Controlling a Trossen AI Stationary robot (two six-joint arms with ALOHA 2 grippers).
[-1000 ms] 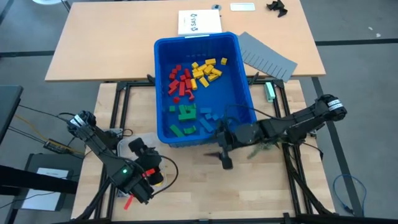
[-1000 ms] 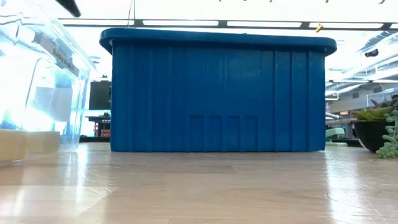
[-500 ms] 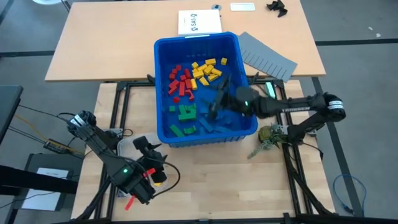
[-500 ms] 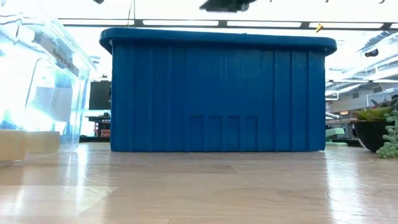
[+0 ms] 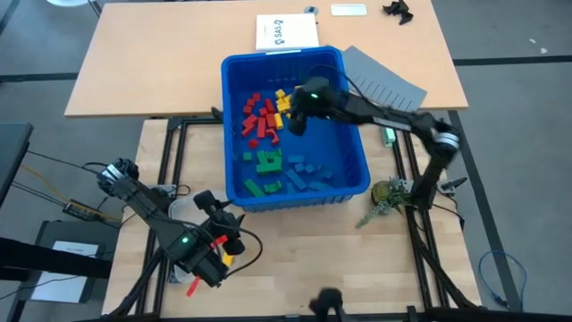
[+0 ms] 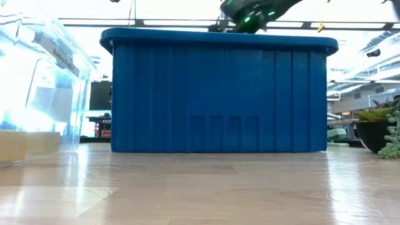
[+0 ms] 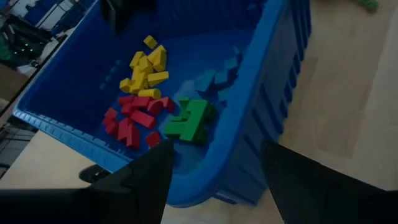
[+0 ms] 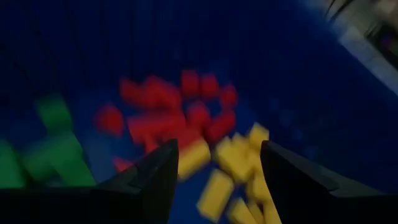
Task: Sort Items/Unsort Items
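the left gripper (image 5: pixel 217 234) is held open and empty, in front of the blue bin (image 5: pixel 353 143), outside its near wall. the toy blocks (image 5: pixel 273 134) are mostly seen inside the bin: red, yellow, green and blue clusters. the right gripper (image 5: pixel 299 114) is held open, empty, directly above the yellow blocks (image 8: pixel 239 165).
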